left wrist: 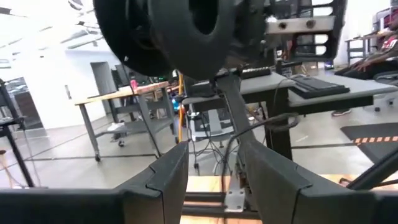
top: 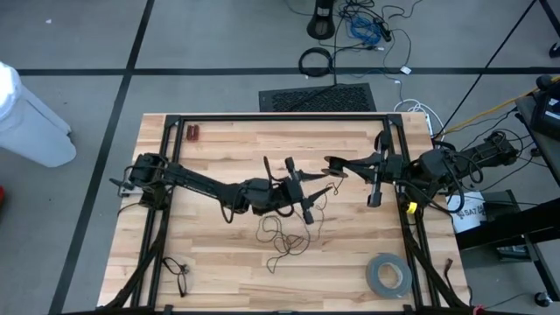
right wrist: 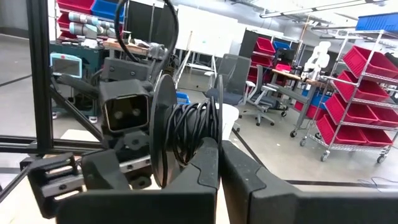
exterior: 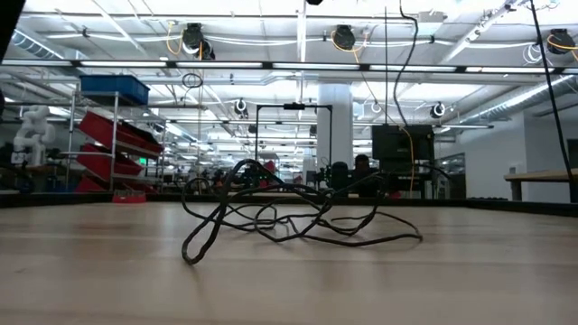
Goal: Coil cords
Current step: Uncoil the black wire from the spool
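The thin black cord is partly wound on a black spool (right wrist: pixel 189 134), which hangs above the table's middle (top: pixel 337 164). The cord's loose strands (top: pixel 284 234) lie in a wiry heap on the wood (exterior: pixel 298 217). My right gripper (right wrist: pixel 219 155) reaches in level from the table's right (top: pixel 350 166) and is shut on the spool. My left gripper (left wrist: pixel 211 155) stands open just left of the spool (top: pixel 311 185), and the spool's flange (left wrist: pixel 186 31) looms above its fingers. Whether a strand touches the left fingers, I cannot tell. My right gripper pinches the rim of one spool flange (right wrist: pixel 217 140) between its two fingers, coming level from the table's right side. The spool stands on edge above the fingers, clear of the table, with cord wound around its core.
A grey tape roll (top: pixel 388 275) lies near the front right corner. A small dark wiry thing (top: pixel 175 267) lies at the front left, and small red pieces (top: pixel 192 133) at the far left. Black frame rails (top: pixel 280 116) border the table.
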{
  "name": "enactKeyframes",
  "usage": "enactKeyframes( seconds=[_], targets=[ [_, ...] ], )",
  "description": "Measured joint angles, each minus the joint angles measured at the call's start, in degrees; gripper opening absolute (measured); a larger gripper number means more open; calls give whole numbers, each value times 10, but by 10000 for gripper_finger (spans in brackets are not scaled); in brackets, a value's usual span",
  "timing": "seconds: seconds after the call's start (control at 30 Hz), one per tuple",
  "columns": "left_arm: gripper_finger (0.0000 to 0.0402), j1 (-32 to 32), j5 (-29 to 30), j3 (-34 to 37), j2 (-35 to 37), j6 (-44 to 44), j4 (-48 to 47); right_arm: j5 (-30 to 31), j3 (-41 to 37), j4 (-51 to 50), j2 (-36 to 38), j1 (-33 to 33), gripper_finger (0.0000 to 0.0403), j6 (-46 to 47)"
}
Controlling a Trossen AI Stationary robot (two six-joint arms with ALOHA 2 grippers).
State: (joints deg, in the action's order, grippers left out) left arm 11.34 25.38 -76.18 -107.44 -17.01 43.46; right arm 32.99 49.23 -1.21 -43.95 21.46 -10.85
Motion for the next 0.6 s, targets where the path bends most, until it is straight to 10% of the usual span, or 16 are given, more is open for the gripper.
enactKeyframes(
  seconds=[0.6],
  targets=[
    [162, -16, 9, -12, -45, -46, 30, 0, 0, 5, 0, 0, 0, 4]
  ],
)
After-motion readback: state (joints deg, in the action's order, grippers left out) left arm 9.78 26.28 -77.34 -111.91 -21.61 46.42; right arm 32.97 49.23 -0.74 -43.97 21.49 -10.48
